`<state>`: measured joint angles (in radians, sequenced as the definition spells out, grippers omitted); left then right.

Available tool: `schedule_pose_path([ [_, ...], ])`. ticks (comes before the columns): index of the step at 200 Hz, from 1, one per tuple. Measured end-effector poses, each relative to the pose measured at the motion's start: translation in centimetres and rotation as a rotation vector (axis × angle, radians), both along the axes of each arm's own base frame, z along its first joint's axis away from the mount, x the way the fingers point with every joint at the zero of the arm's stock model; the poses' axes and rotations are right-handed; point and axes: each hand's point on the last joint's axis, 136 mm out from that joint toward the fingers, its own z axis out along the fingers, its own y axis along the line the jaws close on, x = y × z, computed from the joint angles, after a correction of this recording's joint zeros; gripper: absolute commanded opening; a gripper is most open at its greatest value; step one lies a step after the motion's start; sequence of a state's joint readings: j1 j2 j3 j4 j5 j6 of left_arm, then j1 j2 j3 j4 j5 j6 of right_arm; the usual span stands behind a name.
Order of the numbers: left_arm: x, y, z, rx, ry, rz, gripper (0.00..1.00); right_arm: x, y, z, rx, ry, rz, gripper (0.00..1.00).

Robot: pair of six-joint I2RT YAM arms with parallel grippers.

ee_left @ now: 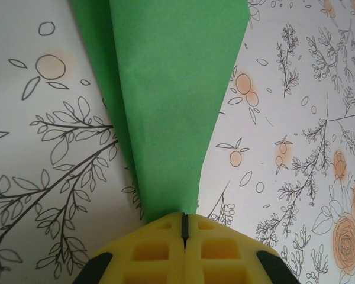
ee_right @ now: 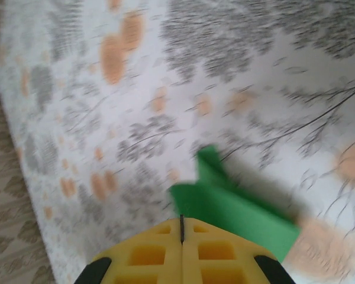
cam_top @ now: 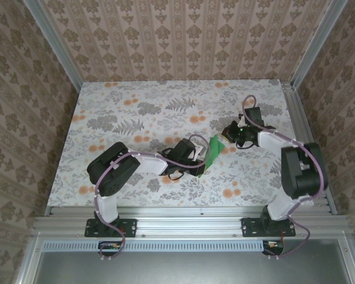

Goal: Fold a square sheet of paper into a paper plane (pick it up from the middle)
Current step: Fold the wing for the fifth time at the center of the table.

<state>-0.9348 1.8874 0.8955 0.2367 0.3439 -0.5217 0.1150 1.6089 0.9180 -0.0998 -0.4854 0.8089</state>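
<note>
The paper plane [cam_top: 212, 151] is bright-green paper folded into a long narrow shape, lying slanted at the middle of the floral table [cam_top: 136, 112]. My left gripper [cam_top: 201, 169] is shut on its near, narrow end. In the left wrist view the green paper [ee_left: 165, 89] widens away from the closed yellow fingertips [ee_left: 165, 228] of that gripper [ee_left: 183, 216]. My right gripper [cam_top: 226, 131] is shut just beyond the paper's far end. In the blurred right wrist view the green paper [ee_right: 236, 207] lies right past this gripper's [ee_right: 181, 220] tips, casting a shadow on the table; no grip on it shows.
Aluminium rails [cam_top: 307, 136] edge the table at the right, and patterned walls [cam_top: 189, 35] close it in at the back and sides. Both arm bases [cam_top: 109, 225] stand on the near rail.
</note>
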Motion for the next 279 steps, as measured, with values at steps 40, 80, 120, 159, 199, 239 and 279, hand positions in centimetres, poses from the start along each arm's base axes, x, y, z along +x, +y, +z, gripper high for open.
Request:
schedule_pose_path([
  [40,0.0,-0.1,0.0,0.001,0.005,-0.005,0.00,-4.3,3.8,0.8,0.084,-0.003,0.088,0.01],
  [80,0.0,-0.1,0.1,0.000,0.005,-0.006,0.00,-7.0,7.5,-3.3,0.126,0.126,0.141,0.01],
  [120,0.0,-0.1,0.0,0.001,0.005,-0.006,0.00,-6.3,7.5,-6.3,0.101,0.176,0.118,0.00],
  [159,0.0,-0.1,0.0,0.000,0.005,-0.006,0.00,-4.0,6.9,-7.0,0.019,0.147,0.101,0.00],
  [199,-0.1,0.0,-0.1,-0.001,0.005,-0.006,0.00,-1.7,5.3,-7.8,-0.040,0.133,0.074,0.00],
  [239,-0.2,0.1,-0.1,-0.012,-0.005,-0.006,0.00,-1.1,5.1,-7.9,-0.019,0.163,0.112,0.00],
  [279,-0.2,0.1,-0.1,-0.016,-0.008,-0.005,0.00,-0.6,4.8,-8.0,0.020,0.181,0.133,0.00],
])
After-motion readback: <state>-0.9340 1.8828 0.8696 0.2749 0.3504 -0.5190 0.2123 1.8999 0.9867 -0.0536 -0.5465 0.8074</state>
